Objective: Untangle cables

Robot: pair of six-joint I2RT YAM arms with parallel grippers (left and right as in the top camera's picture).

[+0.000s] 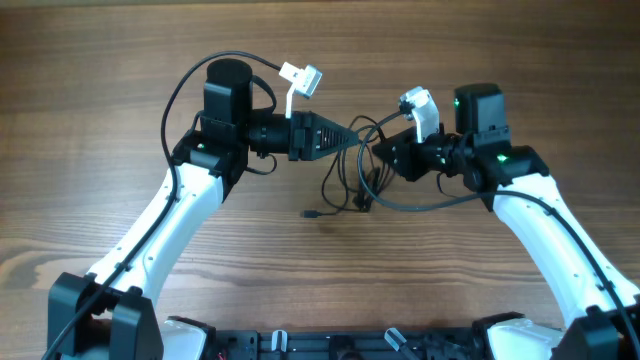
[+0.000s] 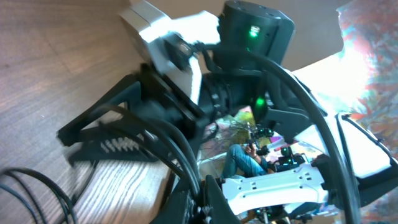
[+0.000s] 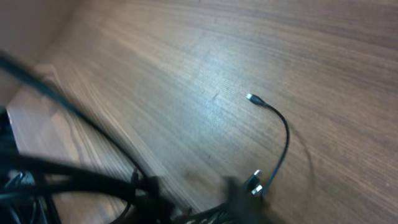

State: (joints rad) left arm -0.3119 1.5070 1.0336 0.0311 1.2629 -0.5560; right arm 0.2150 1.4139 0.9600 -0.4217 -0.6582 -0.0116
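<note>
The cables [image 1: 352,176] are thin black cords tangled in loose loops between my two grippers at mid-table. One plug end [image 1: 310,214] hangs above the wood in front of the tangle. My left gripper [image 1: 348,140] points right and is shut on cable strands; its jaws [image 2: 200,199] pinch them in the left wrist view. My right gripper [image 1: 380,150] points left, close to the left one. Its blurred fingers [image 3: 199,193] sit apart with cords low between them. A loose cord [image 3: 283,134] with small metal plugs [image 3: 255,185] hangs beside them.
The wooden table [image 1: 120,60] stretches around the tangle. Thick black arm cables [image 1: 180,90] [image 1: 430,205] loop off the left wrist and along the right arm. White camera mounts [image 1: 302,78] stand on each wrist. The arm bases sit at the front edge.
</note>
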